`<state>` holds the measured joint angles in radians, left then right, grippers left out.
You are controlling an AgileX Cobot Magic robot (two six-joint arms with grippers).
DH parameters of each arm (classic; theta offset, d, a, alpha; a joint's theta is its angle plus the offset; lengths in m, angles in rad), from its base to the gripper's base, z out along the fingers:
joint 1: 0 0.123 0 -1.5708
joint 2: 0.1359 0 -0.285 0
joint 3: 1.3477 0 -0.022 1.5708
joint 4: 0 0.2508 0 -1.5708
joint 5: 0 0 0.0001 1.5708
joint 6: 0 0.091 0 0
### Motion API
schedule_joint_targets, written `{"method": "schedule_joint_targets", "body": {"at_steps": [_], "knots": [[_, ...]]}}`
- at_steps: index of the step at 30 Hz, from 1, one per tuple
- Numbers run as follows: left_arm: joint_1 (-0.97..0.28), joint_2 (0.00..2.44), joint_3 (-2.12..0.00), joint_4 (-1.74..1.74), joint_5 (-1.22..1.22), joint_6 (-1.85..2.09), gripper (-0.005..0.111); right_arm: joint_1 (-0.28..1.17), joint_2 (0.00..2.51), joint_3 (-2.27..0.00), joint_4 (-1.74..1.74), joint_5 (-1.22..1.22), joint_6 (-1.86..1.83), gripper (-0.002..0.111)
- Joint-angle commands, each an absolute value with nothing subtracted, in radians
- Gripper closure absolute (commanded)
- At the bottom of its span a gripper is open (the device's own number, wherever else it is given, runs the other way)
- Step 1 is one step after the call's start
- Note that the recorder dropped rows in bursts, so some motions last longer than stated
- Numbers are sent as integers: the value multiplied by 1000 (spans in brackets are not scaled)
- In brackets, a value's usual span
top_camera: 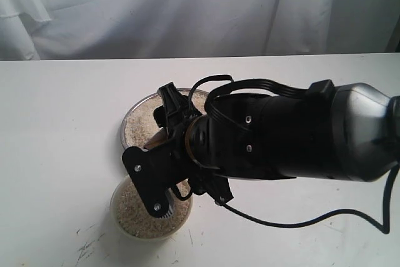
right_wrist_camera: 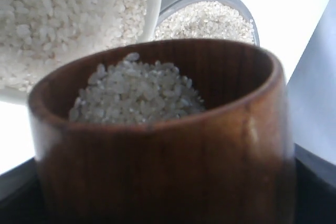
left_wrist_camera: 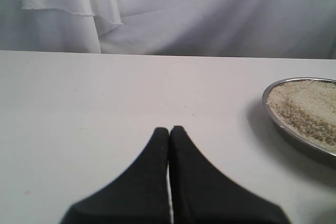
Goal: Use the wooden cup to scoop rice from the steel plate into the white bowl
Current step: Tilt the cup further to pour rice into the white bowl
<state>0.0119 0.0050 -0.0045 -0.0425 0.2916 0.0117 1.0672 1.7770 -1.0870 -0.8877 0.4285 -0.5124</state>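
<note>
Gripping the wooden cup (right_wrist_camera: 157, 156), heaped with rice (right_wrist_camera: 136, 93), my right gripper (top_camera: 160, 136) hovered left of centre between steel plate (top_camera: 128, 120) and white bowl (top_camera: 150, 237); tipping early could have spilled grains beside the bowl. My left gripper (left_wrist_camera: 169, 132) was closed, empty.

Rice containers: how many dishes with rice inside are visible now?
3. The steel plate at the back, the white bowl in front of it, and the wooden cup between them. The arm may hide others.
</note>
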Motion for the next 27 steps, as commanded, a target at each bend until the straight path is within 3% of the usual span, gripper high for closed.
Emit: {"method": "schedule_joint_targets", "body": {"at_steps": [1, 27], "knots": [[10, 0, 0, -43, 285, 9, 107, 1077, 1775, -1095, -906, 421, -515, 108], [10, 0, 0, -43, 285, 9, 107, 1087, 1817, -1098, -987, 443, -521, 108]]}}
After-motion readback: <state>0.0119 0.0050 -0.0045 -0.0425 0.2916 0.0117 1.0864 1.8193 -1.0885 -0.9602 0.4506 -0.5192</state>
